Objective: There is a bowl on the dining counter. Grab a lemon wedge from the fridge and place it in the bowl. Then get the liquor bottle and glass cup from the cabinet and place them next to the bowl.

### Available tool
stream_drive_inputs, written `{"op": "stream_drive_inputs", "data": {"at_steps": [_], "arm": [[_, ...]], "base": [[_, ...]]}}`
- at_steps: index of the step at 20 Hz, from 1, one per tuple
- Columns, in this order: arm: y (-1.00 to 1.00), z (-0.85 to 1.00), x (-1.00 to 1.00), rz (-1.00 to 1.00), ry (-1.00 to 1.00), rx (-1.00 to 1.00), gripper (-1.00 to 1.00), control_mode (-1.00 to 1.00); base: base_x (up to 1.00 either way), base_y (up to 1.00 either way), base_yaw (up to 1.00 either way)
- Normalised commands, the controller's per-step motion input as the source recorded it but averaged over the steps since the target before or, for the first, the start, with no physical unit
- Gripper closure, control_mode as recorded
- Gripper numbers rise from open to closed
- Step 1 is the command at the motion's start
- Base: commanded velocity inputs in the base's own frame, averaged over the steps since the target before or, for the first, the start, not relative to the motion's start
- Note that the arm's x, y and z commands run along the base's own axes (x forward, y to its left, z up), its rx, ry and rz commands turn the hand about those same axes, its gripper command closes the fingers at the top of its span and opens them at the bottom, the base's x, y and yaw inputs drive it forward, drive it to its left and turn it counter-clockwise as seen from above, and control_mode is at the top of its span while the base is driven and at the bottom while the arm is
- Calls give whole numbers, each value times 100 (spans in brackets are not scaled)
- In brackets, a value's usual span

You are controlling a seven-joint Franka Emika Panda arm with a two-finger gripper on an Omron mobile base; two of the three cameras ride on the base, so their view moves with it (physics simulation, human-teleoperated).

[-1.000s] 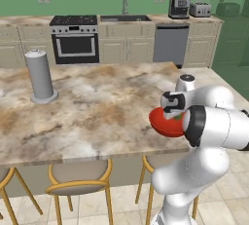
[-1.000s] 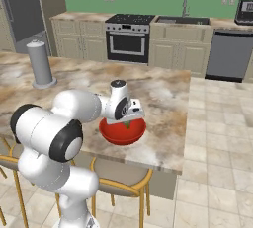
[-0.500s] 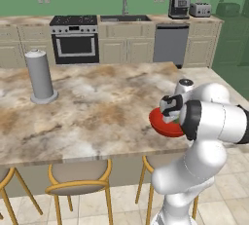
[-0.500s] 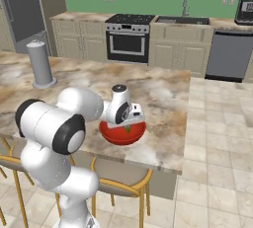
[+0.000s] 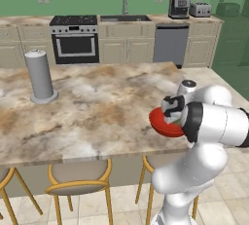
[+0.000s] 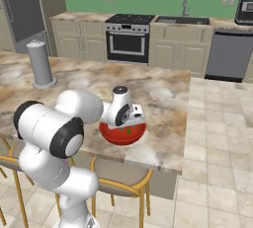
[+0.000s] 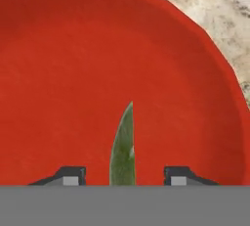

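Gripper open, directly above small glossy red round bowl at near right worktop edge; thin yellow-green lemon wedge between fingertips, long axis pointing away.

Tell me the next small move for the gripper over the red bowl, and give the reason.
Probably lift the gripper straight up out of the bowl. In the hand view its fingertips stand apart on either side of the lemon wedge, which lies inside the bowl on the dining counter, so the wedge looks released.
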Motion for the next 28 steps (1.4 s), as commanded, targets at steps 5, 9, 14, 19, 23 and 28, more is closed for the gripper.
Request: {"op": "stream_drive_inputs", "data": {"at_steps": [5,9,14,19,23,28], "arm": [[0,61,-59,1,-27,0,-100,-100],[0,85,-48,0,-24,0,-100,-100],[0,76,-49,0,-18,0,-100,-100],[0,15,-47,-7,0,5,-100,-100],[3,0,-60,-21,0,9,-100,-100],[35,-2,-63,-28,-1,8,-100,-100]], "base": [[0,0,0],[0,0,0],[0,0,0],[0,0,0],[0,0,0],[0,0,0]]}}
